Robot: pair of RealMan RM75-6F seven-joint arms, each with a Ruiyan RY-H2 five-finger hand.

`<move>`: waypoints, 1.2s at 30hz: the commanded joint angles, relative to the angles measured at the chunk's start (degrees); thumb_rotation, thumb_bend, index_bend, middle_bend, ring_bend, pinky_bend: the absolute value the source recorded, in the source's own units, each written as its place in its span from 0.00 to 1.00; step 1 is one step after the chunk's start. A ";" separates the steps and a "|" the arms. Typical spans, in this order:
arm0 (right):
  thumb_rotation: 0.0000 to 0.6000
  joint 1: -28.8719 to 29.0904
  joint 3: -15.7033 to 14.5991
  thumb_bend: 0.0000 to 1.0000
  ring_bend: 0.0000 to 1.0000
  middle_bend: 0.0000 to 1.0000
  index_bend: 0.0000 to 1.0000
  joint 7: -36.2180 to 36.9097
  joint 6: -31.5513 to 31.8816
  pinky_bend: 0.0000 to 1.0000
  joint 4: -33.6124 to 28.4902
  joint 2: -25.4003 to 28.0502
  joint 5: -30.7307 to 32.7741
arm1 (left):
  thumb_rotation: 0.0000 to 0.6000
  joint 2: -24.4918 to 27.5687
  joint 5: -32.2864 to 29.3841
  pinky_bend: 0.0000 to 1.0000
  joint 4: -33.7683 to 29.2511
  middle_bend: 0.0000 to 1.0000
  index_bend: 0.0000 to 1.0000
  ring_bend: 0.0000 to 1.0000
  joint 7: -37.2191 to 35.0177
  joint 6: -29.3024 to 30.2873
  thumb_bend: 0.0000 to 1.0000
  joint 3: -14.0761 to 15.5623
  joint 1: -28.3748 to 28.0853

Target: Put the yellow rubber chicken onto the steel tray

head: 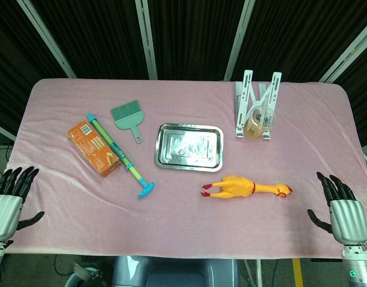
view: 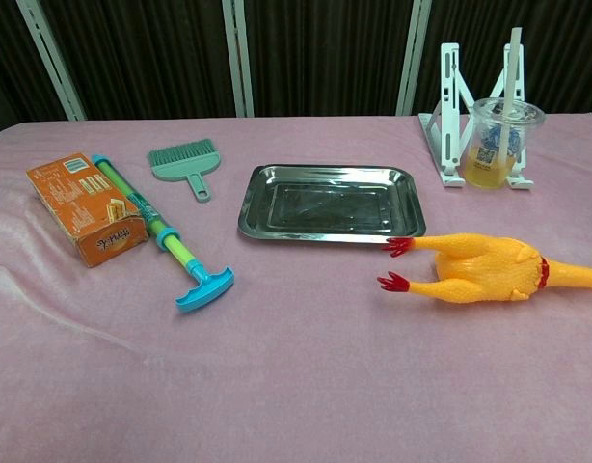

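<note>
Rubber chicken [head: 246, 187] — well apart from right hand [head: 343, 216]

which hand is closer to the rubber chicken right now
Right. The right hand rests open at the table's near right edge, just past the yellow rubber chicken on its head end. The left hand sits at the near left edge, across the whole table.

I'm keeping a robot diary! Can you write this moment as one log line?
stage: not started | yellow rubber chicken: on cloth, beside steel tray | tray: empty | left hand: open, idle | right hand: open, idle
</note>
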 commanded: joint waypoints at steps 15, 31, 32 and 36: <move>1.00 0.18 -0.83 0.26 0.12 0.19 0.00 2.70 -0.82 0.20 -0.41 0.69 -1.05 | 1.00 -0.11 0.62 0.00 -0.35 0.06 0.00 0.00 0.63 -0.21 0.00 -0.08 -0.31; 1.00 8.85 0.58 0.26 0.15 0.19 0.03 7.71 -13.73 0.24 -0.70 2.21 -0.96 | 1.00 0.32 0.77 0.00 -0.49 0.06 0.01 0.00 0.29 -0.22 0.00 -0.19 -0.41; 1.00 9.87 0.72 0.26 0.15 0.19 0.03 8.16 -15.39 0.24 -0.37 2.00 -0.71 | 1.00 0.36 0.70 0.00 -0.53 0.06 0.01 0.00 0.31 -0.24 0.00 -0.21 -0.40; 1.00 13.73 1.22 0.26 0.15 0.19 0.04 10.02 -21.85 0.25 1.52 1.12 0.64 | 1.00 0.54 0.61 0.00 -0.82 0.06 0.01 0.00 0.42 -0.37 0.00 -0.28 -0.47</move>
